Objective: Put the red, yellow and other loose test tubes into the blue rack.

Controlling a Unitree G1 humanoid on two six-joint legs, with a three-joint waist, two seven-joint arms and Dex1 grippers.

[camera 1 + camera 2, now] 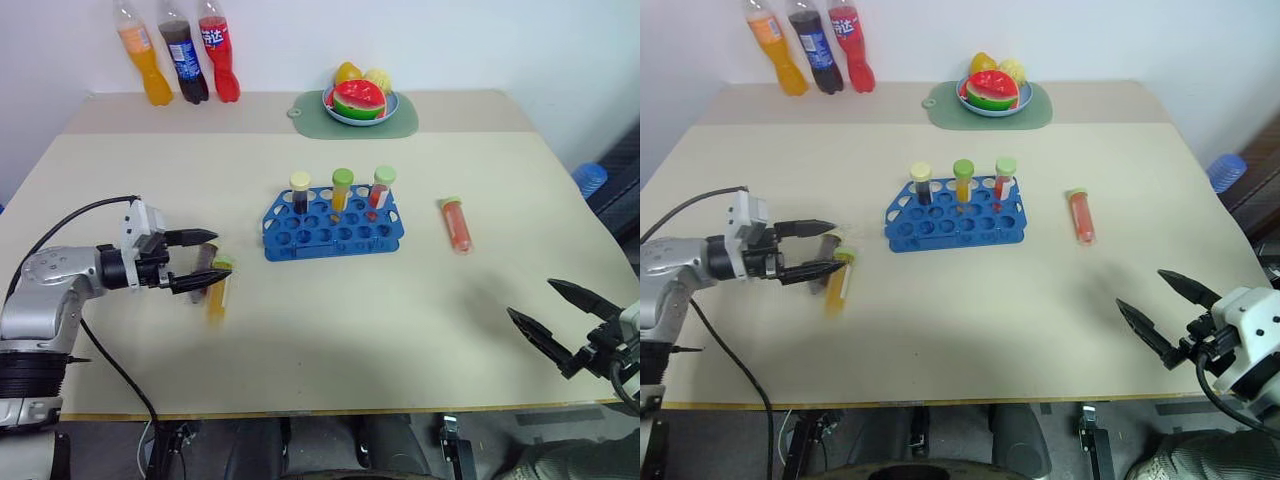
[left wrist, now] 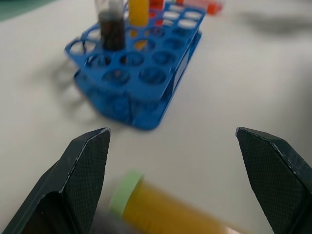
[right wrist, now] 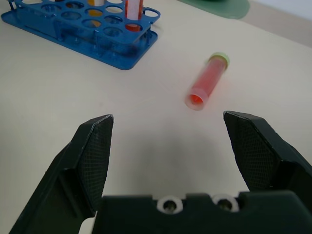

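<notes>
Now I'm holding my left gripper (image 1: pixel 208 262) open above the yellow tube (image 1: pixel 217 297) (light, slick, rolling easily) near the worktop's (image 1: pixel 330 330) left edge, aiming mid-barrel.

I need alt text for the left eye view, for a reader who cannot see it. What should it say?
A blue rack holding three capped tubes stands mid-table. The open left gripper is at a yellow tube lying left of the rack, and a red tube lies to its right. The open right gripper waits near the front edge; soda bottles and a fruit plate stand behind.
</notes>
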